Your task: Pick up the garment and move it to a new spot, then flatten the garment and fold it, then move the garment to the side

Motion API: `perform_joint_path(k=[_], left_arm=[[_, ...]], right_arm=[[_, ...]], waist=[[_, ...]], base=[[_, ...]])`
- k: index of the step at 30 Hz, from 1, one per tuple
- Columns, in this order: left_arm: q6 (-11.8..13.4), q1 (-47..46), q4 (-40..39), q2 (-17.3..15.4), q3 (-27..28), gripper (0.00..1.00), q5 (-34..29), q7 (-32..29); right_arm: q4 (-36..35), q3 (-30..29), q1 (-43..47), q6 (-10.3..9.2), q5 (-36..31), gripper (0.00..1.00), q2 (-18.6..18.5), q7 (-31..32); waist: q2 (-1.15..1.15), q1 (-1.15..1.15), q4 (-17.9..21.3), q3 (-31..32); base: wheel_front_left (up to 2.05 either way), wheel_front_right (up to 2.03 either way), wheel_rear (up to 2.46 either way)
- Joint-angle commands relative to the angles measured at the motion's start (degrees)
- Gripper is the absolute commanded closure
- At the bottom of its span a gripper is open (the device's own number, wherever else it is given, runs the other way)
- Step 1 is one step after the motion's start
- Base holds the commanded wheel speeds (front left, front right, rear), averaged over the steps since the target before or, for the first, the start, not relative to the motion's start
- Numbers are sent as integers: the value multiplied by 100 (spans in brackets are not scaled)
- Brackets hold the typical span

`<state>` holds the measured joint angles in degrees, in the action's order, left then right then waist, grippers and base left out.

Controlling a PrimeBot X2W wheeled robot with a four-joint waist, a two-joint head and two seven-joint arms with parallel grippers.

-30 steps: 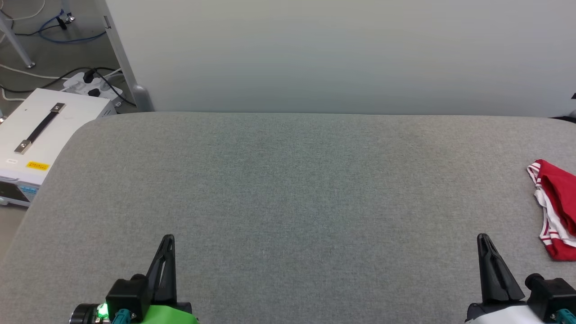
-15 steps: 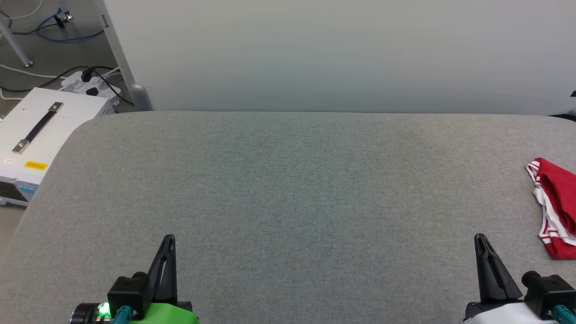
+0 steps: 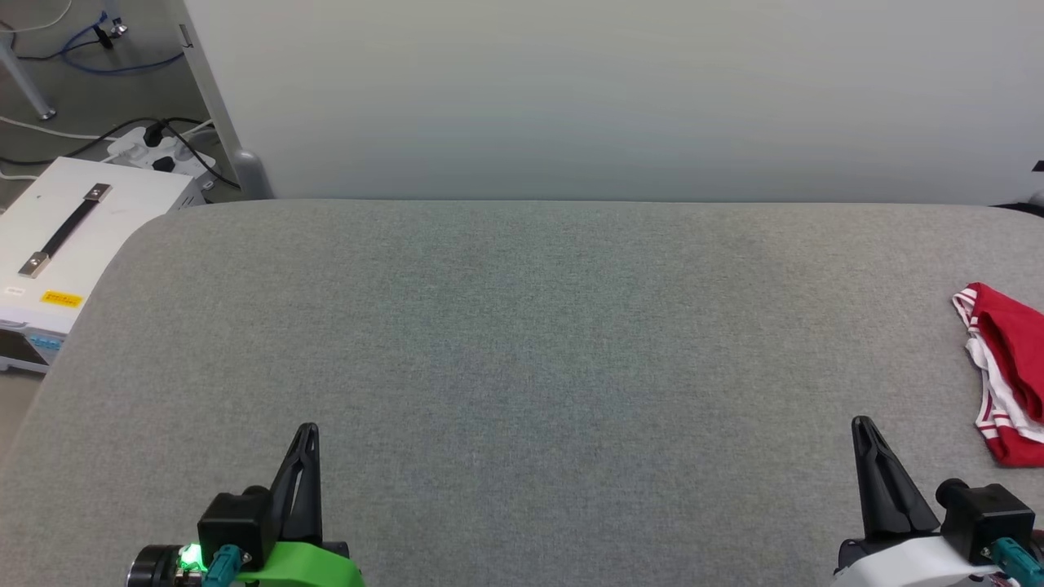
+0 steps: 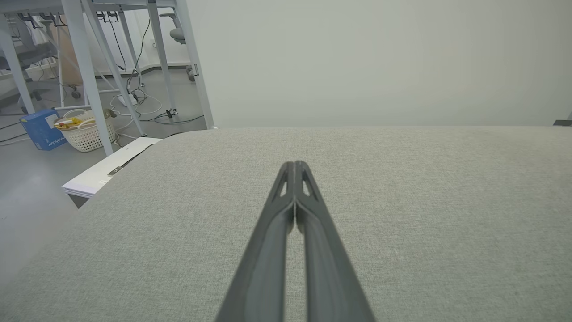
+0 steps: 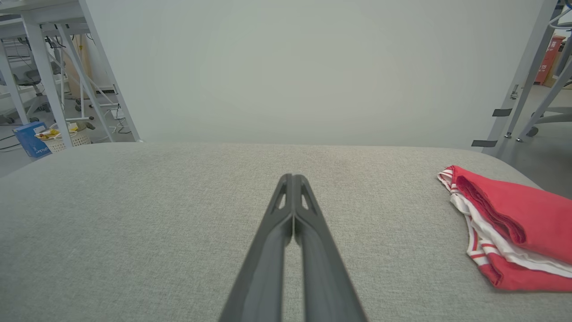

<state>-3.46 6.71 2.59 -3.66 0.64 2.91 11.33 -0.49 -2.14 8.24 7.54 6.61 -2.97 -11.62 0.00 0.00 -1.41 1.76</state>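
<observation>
Lying folded at the surface's (image 3: 522, 326) right edge in the head view, the garment (image 3: 1007, 371) is nearer the right gripper (image 3: 861, 425) than the left gripper (image 3: 305, 432). Left wrist view: fingers (image 4: 268, 250) pressed together. Right wrist view: likewise pressed together, with the garment ahead-right and apart.

Robotics laboratory bay, as I see it through my own cameras. A grey fabric-topped bench (image 3: 522, 326) stands before a plain pale screen panel (image 3: 571, 98). On the bare grey floor (image 4: 27, 188) around it are a white instrument case (image 3: 122, 216), a power strip (image 3: 151, 147), metal-framed workbenches (image 4: 88, 67), a blue box (image 4: 42, 134), a white basket (image 4: 85, 136) and an office chair (image 4: 175, 32).
</observation>
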Motion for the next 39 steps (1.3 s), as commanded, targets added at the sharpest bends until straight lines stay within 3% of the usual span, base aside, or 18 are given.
perform_joint_path(k=[1,39], left_arm=[[38,-128,-37,19,3,100,-64,-38],[162,-346,-126,43,-24,100,-155,-479]], right_arm=[[8,12,-105,-1,-66,100,2,43],[24,93,-394,-3,-305,100,5,493]], waist=[[0,0,2,-3],[0,0,58,-72]], base=[[0,0,0],[0,0,0]])
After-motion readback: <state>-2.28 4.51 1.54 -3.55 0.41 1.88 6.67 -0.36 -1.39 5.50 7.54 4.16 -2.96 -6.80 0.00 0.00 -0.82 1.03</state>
